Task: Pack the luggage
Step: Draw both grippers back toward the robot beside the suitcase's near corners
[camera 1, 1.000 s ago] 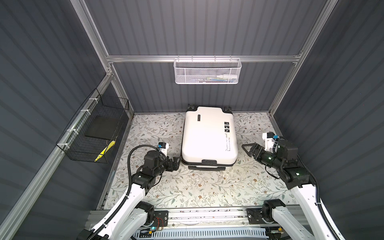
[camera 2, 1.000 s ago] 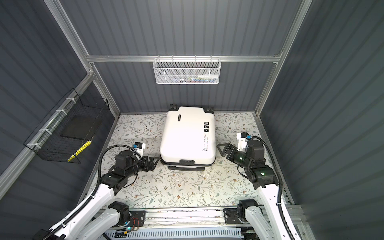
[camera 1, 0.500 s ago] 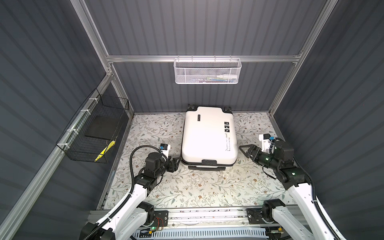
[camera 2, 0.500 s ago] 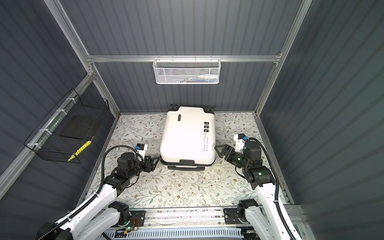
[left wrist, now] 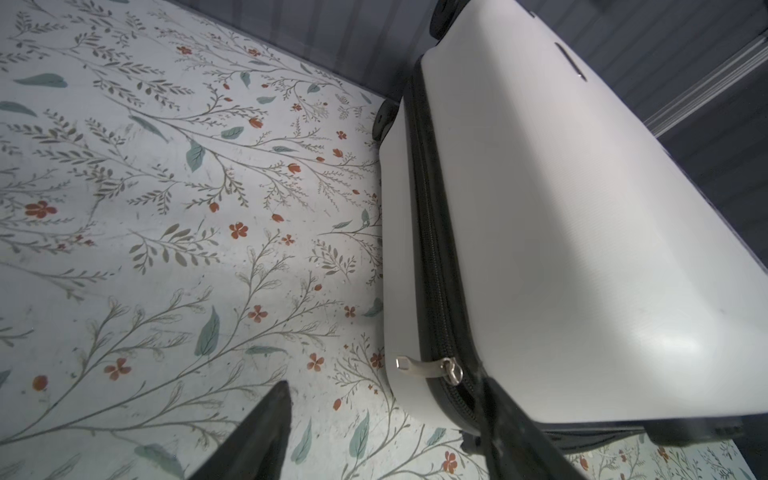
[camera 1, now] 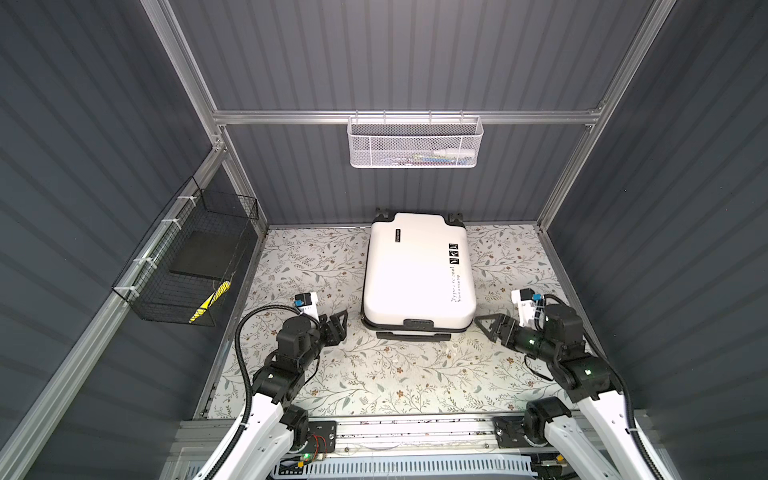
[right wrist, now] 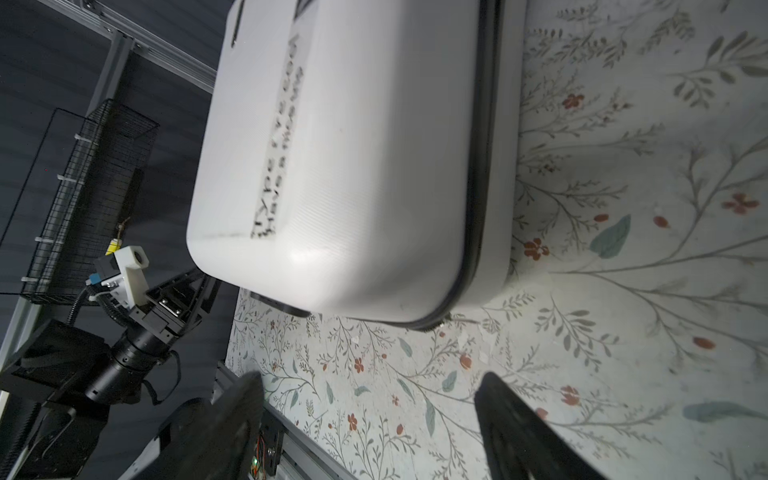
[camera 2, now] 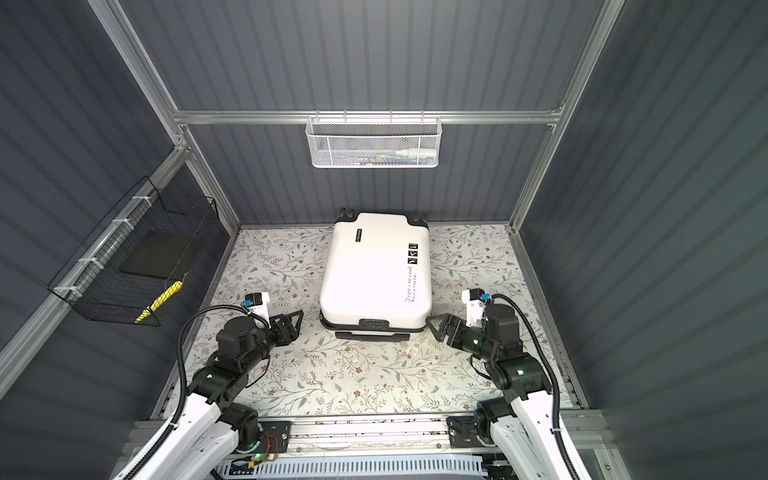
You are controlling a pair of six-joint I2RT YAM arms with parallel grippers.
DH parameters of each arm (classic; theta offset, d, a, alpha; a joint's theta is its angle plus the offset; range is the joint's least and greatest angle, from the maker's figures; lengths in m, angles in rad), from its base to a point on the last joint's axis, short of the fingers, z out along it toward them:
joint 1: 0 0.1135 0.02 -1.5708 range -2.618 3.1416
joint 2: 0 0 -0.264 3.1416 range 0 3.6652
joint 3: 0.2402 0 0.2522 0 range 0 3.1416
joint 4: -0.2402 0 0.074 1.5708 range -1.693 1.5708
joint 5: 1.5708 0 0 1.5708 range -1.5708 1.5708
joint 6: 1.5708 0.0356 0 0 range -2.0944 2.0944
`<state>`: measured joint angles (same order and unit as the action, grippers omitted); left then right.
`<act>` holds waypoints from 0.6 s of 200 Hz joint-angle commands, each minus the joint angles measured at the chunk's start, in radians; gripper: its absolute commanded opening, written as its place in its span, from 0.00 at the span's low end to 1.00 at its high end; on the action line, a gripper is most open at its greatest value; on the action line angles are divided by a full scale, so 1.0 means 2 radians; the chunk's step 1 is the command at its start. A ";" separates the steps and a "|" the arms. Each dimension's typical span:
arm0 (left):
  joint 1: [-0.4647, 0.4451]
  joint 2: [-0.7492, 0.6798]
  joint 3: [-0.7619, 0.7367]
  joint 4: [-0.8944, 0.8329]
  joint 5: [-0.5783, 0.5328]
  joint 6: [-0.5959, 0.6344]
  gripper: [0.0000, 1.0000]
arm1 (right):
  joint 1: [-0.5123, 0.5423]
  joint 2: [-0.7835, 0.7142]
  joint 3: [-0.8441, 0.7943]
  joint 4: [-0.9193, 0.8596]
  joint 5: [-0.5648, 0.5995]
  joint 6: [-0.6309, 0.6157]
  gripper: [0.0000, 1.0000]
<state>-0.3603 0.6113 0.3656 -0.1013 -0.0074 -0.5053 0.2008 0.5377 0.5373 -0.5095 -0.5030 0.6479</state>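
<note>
Closed white suitcase (camera 1: 417, 270) lies flat, centred against the far edge of the floral worktop (camera 1: 374, 374). Left gripper (camera 1: 338, 325) and right gripper (camera 1: 487, 327) flank its near corners, both spread and grasping nothing. Only the left wrist view shows the silver zipper pull (left wrist: 428, 368) on the near-left corner seam.

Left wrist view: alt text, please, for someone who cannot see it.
A closed white hard-shell suitcase lies on a floral tabletop, its black zipper seam facing the camera, with a silver zipper pull near the close corner. Two dark fingers stand apart, empty, near that pull.
</note>
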 commanded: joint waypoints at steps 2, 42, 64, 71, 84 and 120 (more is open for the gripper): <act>-0.002 0.005 0.014 -0.019 -0.015 -0.021 0.73 | 0.018 -0.026 -0.040 -0.021 0.016 0.015 0.82; -0.002 0.023 0.023 -0.012 -0.012 -0.012 0.77 | 0.060 -0.020 -0.083 0.036 0.048 0.062 0.82; -0.002 0.028 0.026 -0.010 -0.011 -0.004 0.77 | 0.078 0.015 -0.083 0.078 0.065 0.074 0.82; -0.002 0.028 0.026 -0.009 -0.011 -0.003 0.77 | 0.081 0.026 -0.082 0.090 0.069 0.078 0.82; -0.002 0.028 0.026 -0.005 -0.011 -0.001 0.77 | 0.084 0.047 -0.081 0.113 0.078 0.088 0.82; -0.002 0.031 0.024 -0.002 -0.009 0.003 0.78 | 0.088 0.105 -0.064 0.179 0.110 0.115 0.82</act>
<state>-0.3603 0.6682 0.3866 -0.1173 -0.0200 -0.5266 0.3683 0.6945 0.3725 -0.2832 -0.3504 0.8272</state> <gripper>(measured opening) 0.776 0.820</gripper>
